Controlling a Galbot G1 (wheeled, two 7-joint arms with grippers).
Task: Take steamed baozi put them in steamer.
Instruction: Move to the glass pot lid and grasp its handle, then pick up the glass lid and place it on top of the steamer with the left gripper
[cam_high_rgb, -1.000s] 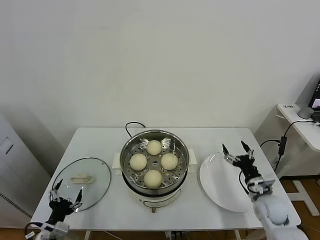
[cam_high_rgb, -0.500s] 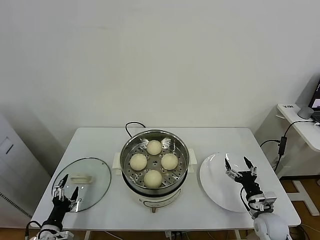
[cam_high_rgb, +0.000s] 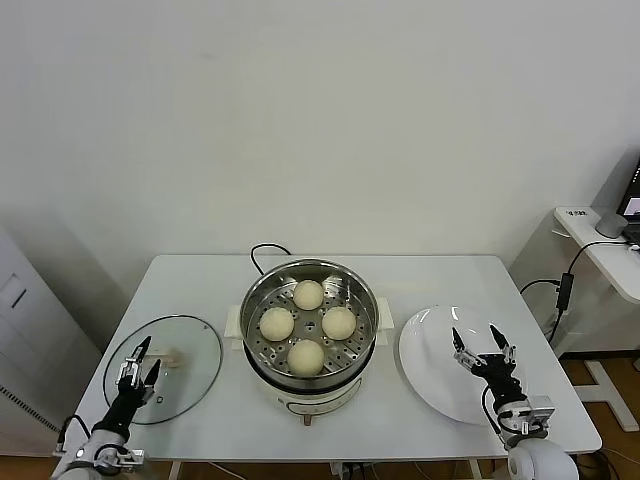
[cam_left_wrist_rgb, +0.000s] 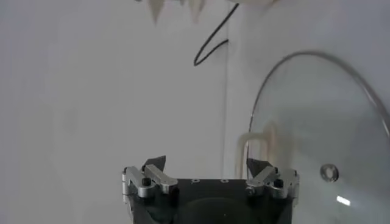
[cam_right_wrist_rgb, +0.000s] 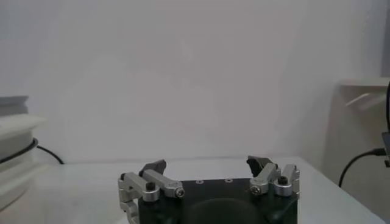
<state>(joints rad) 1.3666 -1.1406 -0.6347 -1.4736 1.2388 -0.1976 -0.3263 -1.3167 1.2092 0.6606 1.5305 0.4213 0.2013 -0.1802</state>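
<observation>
Four cream-white baozi (cam_high_rgb: 306, 356) sit on the perforated tray inside the shiny steel steamer (cam_high_rgb: 262, 292) at the table's middle. My left gripper (cam_high_rgb: 138, 360) is open and empty, low at the front left over the glass lid's near edge; it also shows in the left wrist view (cam_left_wrist_rgb: 205, 165). My right gripper (cam_high_rgb: 476, 342) is open and empty, low at the front right over the white plate; it also shows in the right wrist view (cam_right_wrist_rgb: 207, 164). Neither gripper touches a baozi.
A round glass lid (cam_high_rgb: 190, 350) with a cream handle lies left of the steamer and shows in the left wrist view (cam_left_wrist_rgb: 329, 115). A bare white plate (cam_high_rgb: 425, 350) lies right of it. A black cord (cam_high_rgb: 262, 250) runs behind the steamer.
The right arm has drawn back toward me and lower; the right gripper slid from the plate's far side to its near side, and the left gripper shifted slightly forward over the lid's edge.
</observation>
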